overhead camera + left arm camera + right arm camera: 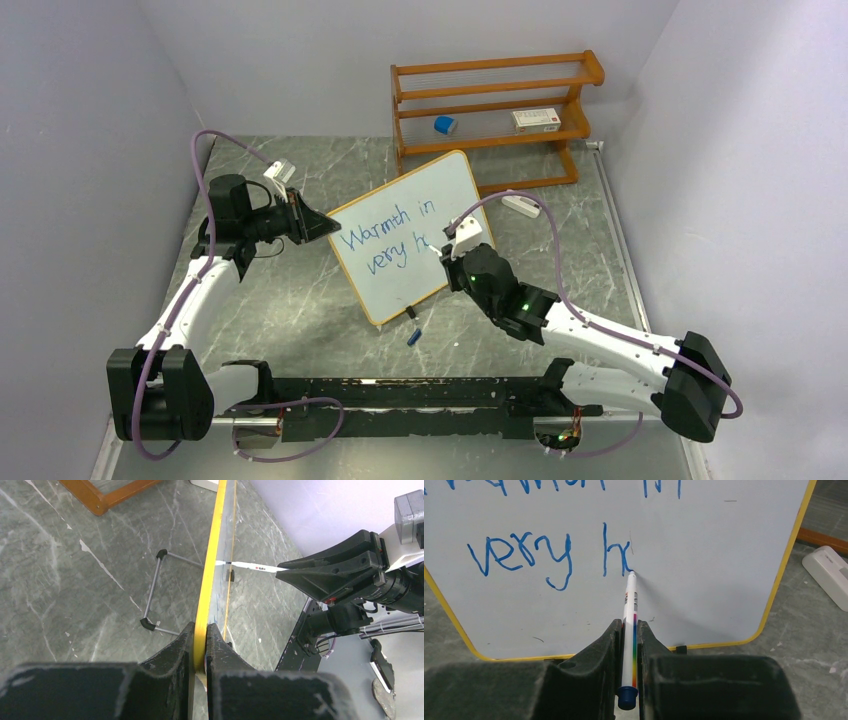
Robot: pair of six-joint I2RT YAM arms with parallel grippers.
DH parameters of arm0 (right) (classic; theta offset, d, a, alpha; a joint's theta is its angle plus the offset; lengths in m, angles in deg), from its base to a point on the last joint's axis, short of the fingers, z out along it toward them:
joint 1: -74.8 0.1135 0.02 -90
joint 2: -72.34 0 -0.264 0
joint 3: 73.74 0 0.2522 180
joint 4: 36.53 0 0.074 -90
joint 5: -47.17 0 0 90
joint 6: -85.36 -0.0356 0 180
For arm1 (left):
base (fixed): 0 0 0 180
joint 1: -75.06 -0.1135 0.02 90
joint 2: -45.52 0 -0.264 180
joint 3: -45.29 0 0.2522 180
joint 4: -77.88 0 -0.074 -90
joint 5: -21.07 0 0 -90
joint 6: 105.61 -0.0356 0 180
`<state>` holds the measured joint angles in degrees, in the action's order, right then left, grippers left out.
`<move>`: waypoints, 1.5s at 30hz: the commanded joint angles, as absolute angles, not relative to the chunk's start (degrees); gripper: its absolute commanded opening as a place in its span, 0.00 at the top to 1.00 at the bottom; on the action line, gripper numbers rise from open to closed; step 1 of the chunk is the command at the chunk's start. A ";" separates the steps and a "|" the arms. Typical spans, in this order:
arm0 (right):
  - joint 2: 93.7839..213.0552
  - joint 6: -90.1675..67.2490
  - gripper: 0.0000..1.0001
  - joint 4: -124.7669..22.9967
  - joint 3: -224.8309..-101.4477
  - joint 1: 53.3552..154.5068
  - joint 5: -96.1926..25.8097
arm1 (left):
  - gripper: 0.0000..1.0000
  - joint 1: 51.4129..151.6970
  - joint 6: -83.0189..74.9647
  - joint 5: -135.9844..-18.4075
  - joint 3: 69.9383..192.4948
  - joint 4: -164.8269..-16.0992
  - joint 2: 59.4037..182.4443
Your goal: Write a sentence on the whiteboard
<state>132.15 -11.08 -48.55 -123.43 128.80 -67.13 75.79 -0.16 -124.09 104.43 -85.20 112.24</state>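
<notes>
Marker (630, 605) is touching the whiteboard (704, 555) at the sentence (526, 550)'s last stroke; we are clamping it in our right pincer (629, 627), and the board's edge in our left pincer (200, 630).

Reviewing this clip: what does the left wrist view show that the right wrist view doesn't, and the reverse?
Only the left wrist view: the left gripper shut on the whiteboard at its yellow edge, seen edge-on, and the wire stand behind it. Only the right wrist view: the sentence in blue, reaching "very h". Both: the right gripper shut on the marker, its tip touching the board.
</notes>
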 commanded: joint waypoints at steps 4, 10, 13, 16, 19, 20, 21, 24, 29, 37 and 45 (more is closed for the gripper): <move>132.02 -10.87 1.00 -48.45 -122.53 128.37 -70.16 | 0.95 75.14 -3.12 -118.73 104.40 -81.95 113.46; 132.70 -9.64 1.00 -45.79 -123.10 128.33 -70.76 | 0.95 75.14 -3.04 -118.84 104.31 -82.12 113.46; 133.25 -9.09 1.00 -44.50 -123.48 128.33 -70.75 | 0.95 75.14 -3.05 -118.82 104.31 -82.06 113.46; 133.55 -8.63 1.00 -43.37 -123.71 128.29 -70.64 | 0.95 75.14 -3.12 -118.94 104.31 -82.14 113.46; 133.68 -8.31 1.00 -42.72 -123.92 128.33 -70.74 | 0.95 75.14 -3.04 -118.99 104.31 -82.17 113.54; 133.75 -8.18 1.00 -42.51 -123.94 128.33 -70.78 | 0.95 75.14 -3.01 -119.05 104.31 -82.17 113.55; 133.73 -8.10 1.00 -42.22 -123.94 128.33 -70.82 | 0.95 75.14 -2.96 -119.03 104.31 -82.13 113.55; 133.71 -7.83 1.00 -41.62 -124.15 128.25 -70.66 | 0.95 75.14 -2.98 -119.16 104.31 -82.20 113.62; 134.14 -7.55 1.00 -40.85 -124.53 128.24 -70.47 | 0.95 75.14 -2.95 -118.99 104.31 -82.16 113.55; 133.79 -7.54 1.00 -39.95 -124.15 127.98 -71.04 | 0.95 75.14 -3.10 -118.92 104.31 -82.00 113.55; 134.48 -7.37 1.00 -39.85 -124.80 127.79 -70.16 | 0.95 75.14 -3.09 -118.81 104.31 -81.94 113.46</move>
<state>133.99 -7.78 -41.51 -123.45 128.36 -69.88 75.79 -0.14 -124.09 104.43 -85.20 112.24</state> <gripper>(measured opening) 0.157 0.130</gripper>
